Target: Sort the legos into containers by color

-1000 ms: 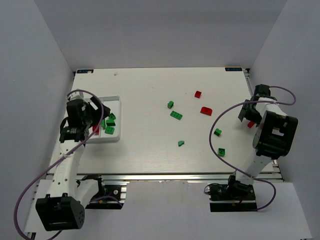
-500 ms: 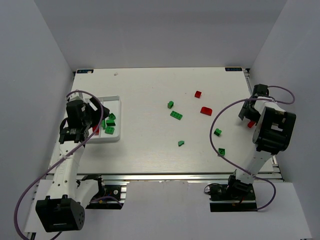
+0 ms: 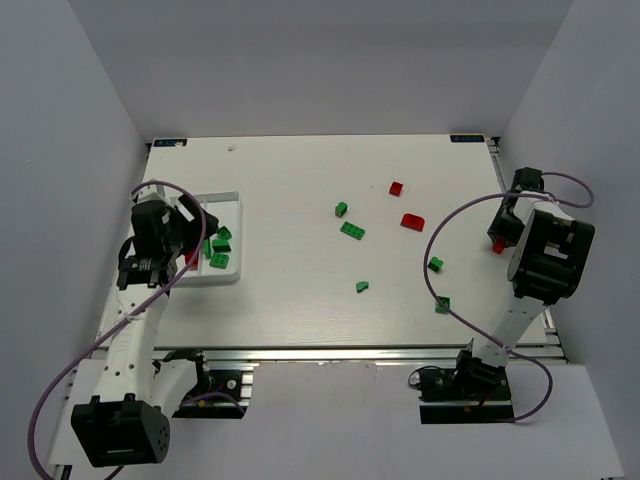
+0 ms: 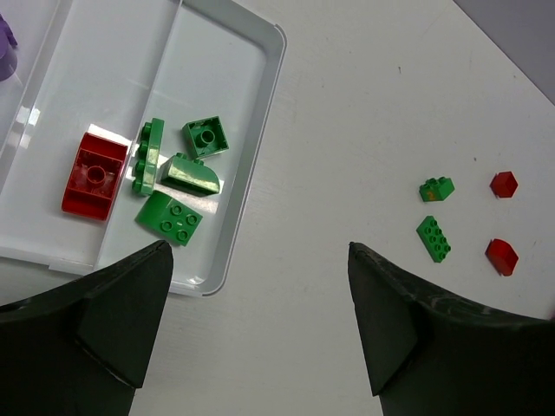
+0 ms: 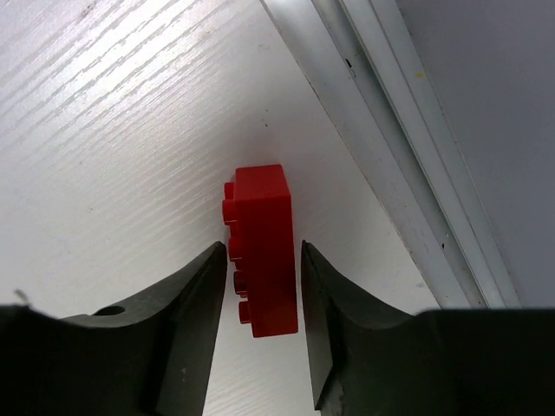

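Observation:
A red lego (image 5: 260, 208) lies on its side on the white table by the right edge rail (image 5: 390, 156). My right gripper (image 5: 260, 248) has its jaws drawn in against both sides of it; from above the red lego (image 3: 496, 245) shows at the right gripper (image 3: 499, 238). My left gripper (image 4: 258, 246) hangs open and empty beside the containers (image 4: 276, 52), a white tray. One compartment holds a red lego (image 4: 94, 172) and another several green legos (image 4: 178, 173).
Loose on the table are green legos (image 3: 352, 231) (image 3: 341, 209) (image 3: 362, 287) (image 3: 435, 264) (image 3: 442, 305) and red ones (image 3: 396, 188) (image 3: 412, 221). A purple piece (image 4: 4, 39) shows at the tray's far compartment. The right arm's cable (image 3: 430, 250) loops over the table.
The right gripper's jaws have closed in from wide open onto the red lego by the right rail. The left arm has not moved.

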`<state>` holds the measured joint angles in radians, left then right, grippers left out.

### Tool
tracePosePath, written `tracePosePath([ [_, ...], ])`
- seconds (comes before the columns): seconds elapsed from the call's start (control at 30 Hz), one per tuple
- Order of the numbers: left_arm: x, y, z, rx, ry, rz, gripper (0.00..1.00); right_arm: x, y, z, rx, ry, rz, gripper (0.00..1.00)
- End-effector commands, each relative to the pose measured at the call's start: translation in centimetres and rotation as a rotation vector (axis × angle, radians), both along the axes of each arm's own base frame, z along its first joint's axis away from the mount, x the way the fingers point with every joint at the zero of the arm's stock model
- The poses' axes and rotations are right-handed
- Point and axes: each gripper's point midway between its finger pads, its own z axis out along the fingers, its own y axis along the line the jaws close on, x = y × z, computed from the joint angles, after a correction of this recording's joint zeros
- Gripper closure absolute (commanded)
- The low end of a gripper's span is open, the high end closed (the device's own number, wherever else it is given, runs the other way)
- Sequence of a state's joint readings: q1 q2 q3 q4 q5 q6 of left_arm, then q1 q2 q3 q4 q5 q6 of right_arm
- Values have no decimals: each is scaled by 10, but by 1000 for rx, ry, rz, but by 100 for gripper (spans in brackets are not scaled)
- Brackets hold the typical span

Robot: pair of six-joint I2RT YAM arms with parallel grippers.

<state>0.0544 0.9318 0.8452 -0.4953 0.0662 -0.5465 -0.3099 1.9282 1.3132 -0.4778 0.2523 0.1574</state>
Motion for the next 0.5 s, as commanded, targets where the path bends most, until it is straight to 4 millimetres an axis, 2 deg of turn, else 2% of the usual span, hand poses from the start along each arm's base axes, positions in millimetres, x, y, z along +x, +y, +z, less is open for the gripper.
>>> tracePosePath([
  [0.0, -4, 2, 18, 17, -48, 6, 9, 9, 3, 9, 33, -30, 13, 58],
  [0.1, -5, 3, 20, 20, -51, 9, 9, 9, 9, 10, 59, -37, 43, 66],
  [0.17, -6, 2, 23, 20, -57, 8, 9, 10, 14, 12, 81, -49, 67, 76],
  [0.2, -7, 2, 27, 24, -66, 7, 9, 11, 15, 18, 80, -67, 86, 81],
  [0.23, -7, 2, 30, 28, -74, 4, 9, 11, 17, 21, 82, -78, 101, 91],
  [0.3, -7, 4, 37, 41, -86, 3, 9, 16, 27, 31, 105, -120, 156, 98],
  [0.33, -7, 5, 48, 50, -109, 5, 9, 19, 32, 43, 105, -162, 189, 100],
  [0.43, -8, 8, 70, 76, -149, 9, 9, 30, 65, 73, 173, -270, 349, 100],
  [0.47, -9, 8, 75, 81, -158, 11, 9, 32, 84, 82, 225, -302, 453, 100],
])
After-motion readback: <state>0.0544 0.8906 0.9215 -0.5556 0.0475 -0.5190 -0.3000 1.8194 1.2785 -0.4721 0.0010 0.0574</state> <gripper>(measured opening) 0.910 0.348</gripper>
